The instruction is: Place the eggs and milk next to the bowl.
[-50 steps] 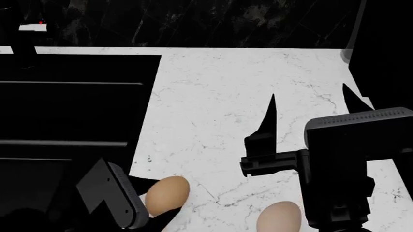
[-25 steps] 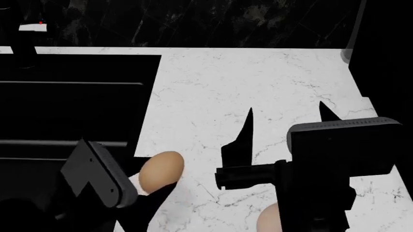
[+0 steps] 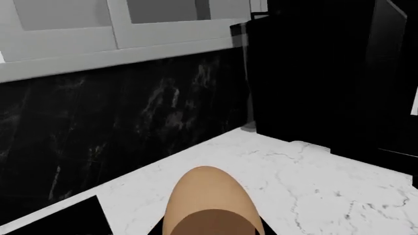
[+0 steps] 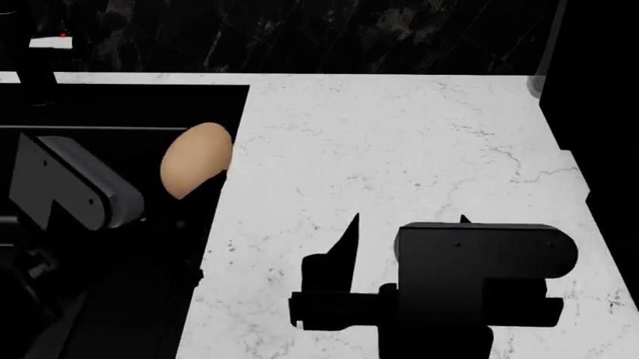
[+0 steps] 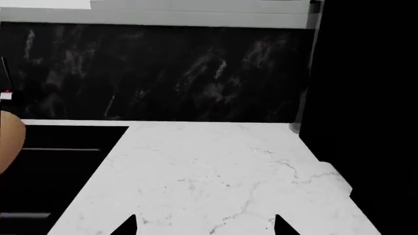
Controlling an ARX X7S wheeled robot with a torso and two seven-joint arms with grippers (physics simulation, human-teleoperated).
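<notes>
White marble table (image 4: pixel 399 149) fills the head view's centre. At left, the left end effector (image 4: pixel 185 191) grips a tan egg (image 4: pixel 196 160) above the dark edge. Lower centre, the right end effector (image 4: pixel 405 224) hangs open, empty.

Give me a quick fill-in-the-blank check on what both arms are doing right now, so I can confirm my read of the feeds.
1. The left gripper holds a tan-brown ____.
2. That egg is lifted over the ____ area beside the white marble counter.
3. The right gripper has its fingers ____ and holds nothing.
4. The wall behind the counter is ____ marble.

Missing words: egg; black; open; black
</notes>
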